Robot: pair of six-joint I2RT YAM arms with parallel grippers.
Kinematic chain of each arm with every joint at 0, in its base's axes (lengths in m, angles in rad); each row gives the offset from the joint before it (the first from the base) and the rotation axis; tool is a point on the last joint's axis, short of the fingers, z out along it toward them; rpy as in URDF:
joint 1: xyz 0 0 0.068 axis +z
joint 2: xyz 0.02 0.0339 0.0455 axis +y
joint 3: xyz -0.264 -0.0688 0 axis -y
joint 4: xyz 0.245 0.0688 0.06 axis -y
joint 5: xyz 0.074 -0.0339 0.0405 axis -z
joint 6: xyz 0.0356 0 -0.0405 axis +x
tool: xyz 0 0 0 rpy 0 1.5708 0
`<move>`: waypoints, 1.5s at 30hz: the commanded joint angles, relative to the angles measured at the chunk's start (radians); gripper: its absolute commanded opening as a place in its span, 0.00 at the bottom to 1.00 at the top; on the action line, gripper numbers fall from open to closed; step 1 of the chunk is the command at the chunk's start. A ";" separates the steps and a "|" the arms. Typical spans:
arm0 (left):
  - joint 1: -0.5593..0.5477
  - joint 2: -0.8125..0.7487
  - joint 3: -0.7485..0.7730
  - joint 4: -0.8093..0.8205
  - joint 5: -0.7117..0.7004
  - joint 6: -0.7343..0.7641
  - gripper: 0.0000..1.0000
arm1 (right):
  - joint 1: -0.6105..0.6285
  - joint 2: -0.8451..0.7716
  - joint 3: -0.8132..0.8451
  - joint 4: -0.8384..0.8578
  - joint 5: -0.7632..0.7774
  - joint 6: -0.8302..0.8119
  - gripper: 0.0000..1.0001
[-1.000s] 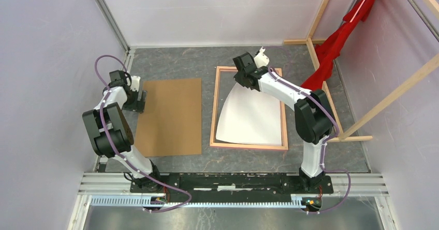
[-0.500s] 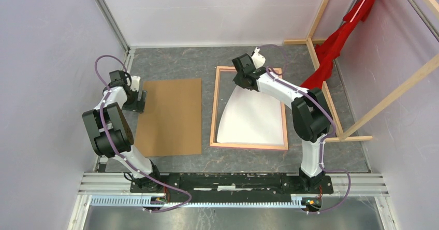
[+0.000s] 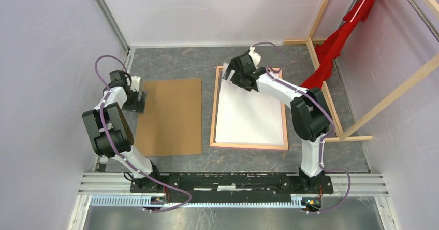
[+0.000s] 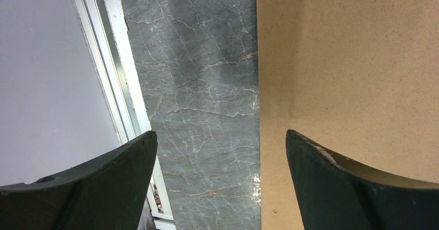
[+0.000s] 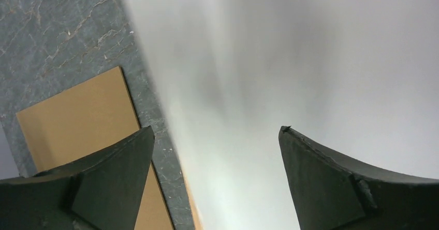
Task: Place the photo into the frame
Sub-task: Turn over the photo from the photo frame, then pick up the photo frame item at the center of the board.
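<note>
The frame's plain brown backing board lies left of centre. The frame [image 3: 213, 108] lies beside it on the right, pale tan side up. The photo, a white flexible sheet [image 3: 251, 116], is in the frame with its far-left corner still raised. My right gripper [image 3: 230, 76] hovers open over the sheet's far-left corner, nothing between its fingers; its wrist view shows the white sheet [image 5: 290, 59] and the brown board [image 5: 77, 121] below. My left gripper [image 3: 140, 101] stands open astride the brown board's left edge [image 4: 220, 134], holding nothing.
Bare wooden beams [image 3: 321, 80] and a red cloth [image 3: 341, 38] stand at the back right, close to the frame's right side. Grey enclosure walls ring the marbled table [image 3: 176, 64]. A metal rail [image 4: 116, 59] runs just left of my left gripper.
My right gripper has opened and let go of the white sheet. The sheet, curled up at its far end before, is now dropping into the frame, its far-left corner not yet down. The left arm has not moved.
</note>
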 commanded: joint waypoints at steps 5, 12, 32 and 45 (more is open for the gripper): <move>-0.006 -0.017 0.012 -0.009 0.001 0.046 1.00 | 0.000 0.008 0.037 0.060 -0.044 -0.064 0.98; -0.006 -0.014 0.011 -0.011 0.002 0.046 1.00 | 0.009 -0.002 0.024 0.093 -0.073 -0.097 0.98; 0.047 0.028 0.037 0.012 -0.071 0.051 0.81 | 0.320 0.184 0.111 0.139 -0.196 -0.153 0.98; 0.045 0.091 -0.096 0.120 -0.021 0.017 0.69 | 0.335 0.266 0.111 0.085 -0.178 -0.121 0.98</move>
